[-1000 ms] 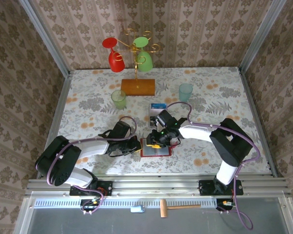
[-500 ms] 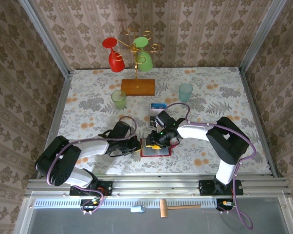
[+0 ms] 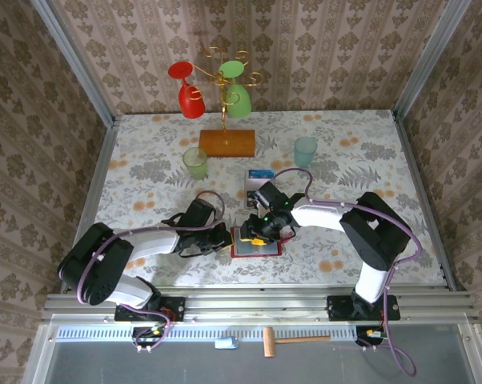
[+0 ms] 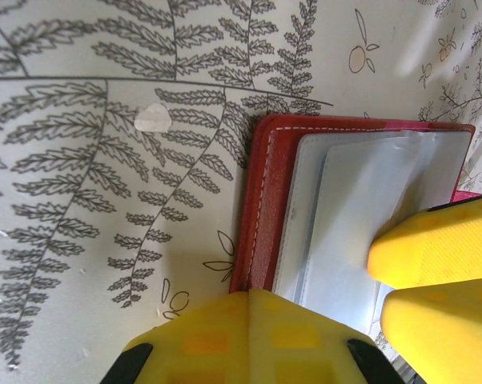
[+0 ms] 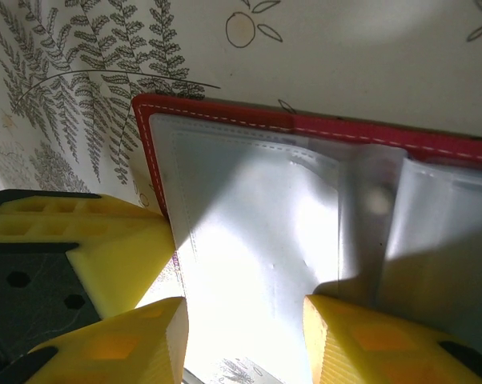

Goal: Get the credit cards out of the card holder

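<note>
The card holder (image 3: 258,244), a red wallet, lies open on the table between the two arms. Its greyish pockets (image 4: 361,200) face up. My left gripper (image 4: 249,320) is shut, and its tips press down on the wallet's red left edge (image 4: 261,192). My right gripper (image 5: 245,316) is open, with one finger (image 5: 137,344) near the pocket's edge and the other finger (image 5: 369,340) on the pale pocket (image 5: 257,208). No card shows between them. A blue-and-white credit card (image 3: 261,174) lies on the cloth behind the right gripper (image 3: 257,232), with a dark one under it.
A glass stand (image 3: 226,142) with a red and a green glass hanging stands at the back. A green cup (image 3: 195,162) and a teal cup (image 3: 306,150) stand in front of it. Walls close the table on three sides.
The right gripper's jaws have widened a little over the pocket, and its forearm has edged left. The left gripper and the wallet have stayed put.
</note>
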Motion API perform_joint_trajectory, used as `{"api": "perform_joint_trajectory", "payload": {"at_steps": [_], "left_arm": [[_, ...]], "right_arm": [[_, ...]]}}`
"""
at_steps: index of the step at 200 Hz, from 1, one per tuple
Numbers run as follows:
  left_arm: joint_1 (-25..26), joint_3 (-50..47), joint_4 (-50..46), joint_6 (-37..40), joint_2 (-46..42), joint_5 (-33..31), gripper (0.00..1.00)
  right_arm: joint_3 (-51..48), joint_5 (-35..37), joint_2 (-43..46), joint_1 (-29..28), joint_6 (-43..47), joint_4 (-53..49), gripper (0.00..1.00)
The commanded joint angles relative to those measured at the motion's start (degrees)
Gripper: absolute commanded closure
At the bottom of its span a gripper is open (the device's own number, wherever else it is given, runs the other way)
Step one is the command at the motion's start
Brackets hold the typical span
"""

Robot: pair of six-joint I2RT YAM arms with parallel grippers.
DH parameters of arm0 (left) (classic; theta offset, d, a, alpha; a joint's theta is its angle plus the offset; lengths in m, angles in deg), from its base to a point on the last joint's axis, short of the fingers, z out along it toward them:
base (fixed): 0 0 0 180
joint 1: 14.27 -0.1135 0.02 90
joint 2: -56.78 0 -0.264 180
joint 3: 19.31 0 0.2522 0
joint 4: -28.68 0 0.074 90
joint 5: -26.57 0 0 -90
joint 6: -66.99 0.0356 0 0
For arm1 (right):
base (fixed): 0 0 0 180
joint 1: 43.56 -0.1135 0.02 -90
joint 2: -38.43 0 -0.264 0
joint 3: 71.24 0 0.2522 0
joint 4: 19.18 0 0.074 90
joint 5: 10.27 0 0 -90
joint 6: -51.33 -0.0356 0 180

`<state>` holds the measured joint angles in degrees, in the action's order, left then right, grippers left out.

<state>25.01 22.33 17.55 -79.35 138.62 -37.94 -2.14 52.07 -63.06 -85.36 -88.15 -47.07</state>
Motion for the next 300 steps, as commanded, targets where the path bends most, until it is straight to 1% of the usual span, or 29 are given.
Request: {"api": "perform_joint_trajectory", "payload": {"at_steps": [1,117,175,199,233,300], "left_arm": [[-0.41,-0.67,-1.71,0.56,0.15,-0.86,1.00],[-0.46,1.72,-4.36,1.63,0.25,-0.97,1.00],[-0.80,1.74,-4.68,2.10,0.16,-1.03,1.00],[-0.88,1.83,-4.74,2.28,0.32,-0.93,1.00],[-0.96,2.07,-4.71,2.50,1.01,-0.45,1.00],[-0.99,2.01,-4.79,2.55,0.95,-0.36,1.00]], "right_arm": [[-0.08,2.76,1.96,-0.28,0.59,-3.23,0.57],[-1.79,2.87,1.98,-0.01,0.60,-1.65,0.57],[-0.54,5.25,4.48,-0.02,1.48,-5.09,0.57],[-0.75,2.95,5.43,-0.08,1.03,-2.72,0.58],[-0.39,-0.20,3.11,-0.65,0.35,0.09,0.59],[1.19,-0.93,-0.79,-0.95,0.72,0.71,0.59]]}}
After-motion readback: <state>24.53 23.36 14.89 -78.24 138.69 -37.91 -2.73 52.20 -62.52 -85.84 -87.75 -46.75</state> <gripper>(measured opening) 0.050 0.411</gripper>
